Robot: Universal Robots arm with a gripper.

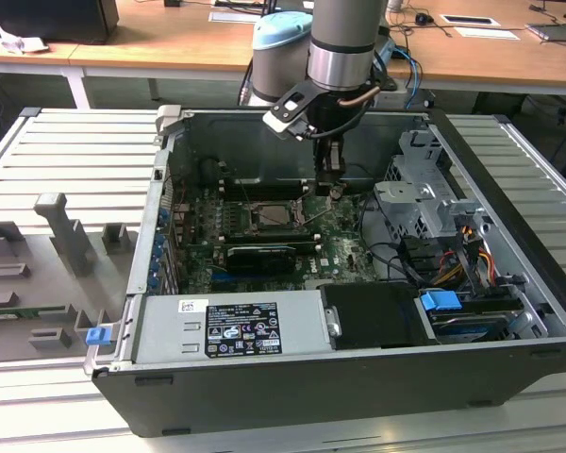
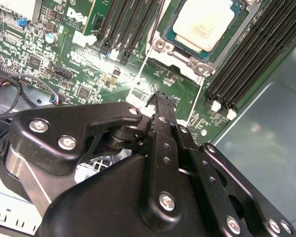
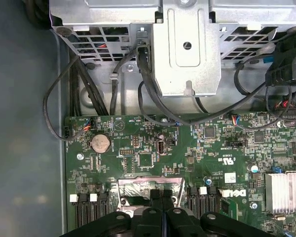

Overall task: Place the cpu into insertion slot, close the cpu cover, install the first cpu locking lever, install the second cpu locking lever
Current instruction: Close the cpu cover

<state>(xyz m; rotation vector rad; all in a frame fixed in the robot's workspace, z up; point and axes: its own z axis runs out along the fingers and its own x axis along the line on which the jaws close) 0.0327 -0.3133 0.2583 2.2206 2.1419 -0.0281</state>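
Filling metal-rimmed insertion slot (image 2: 187,61): square beige cpu (image 2: 204,22).

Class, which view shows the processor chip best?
Second wrist view: the chip sits close in its socket. The exterior view shows the socket distant and dark; in the first wrist view the hand hides most of it.

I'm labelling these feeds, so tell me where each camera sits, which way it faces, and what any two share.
Exterior view: off the arm, raised, looking down into the open computer case; the arm and gripper show.
First wrist view: on the arm, looking past the shut fingers at the motherboard and the metal drive cage.
Second wrist view: on the arm, looking past the gripper at the cpu in the insertion slot.
Shared: both wrist views show the gripper and motherboard.
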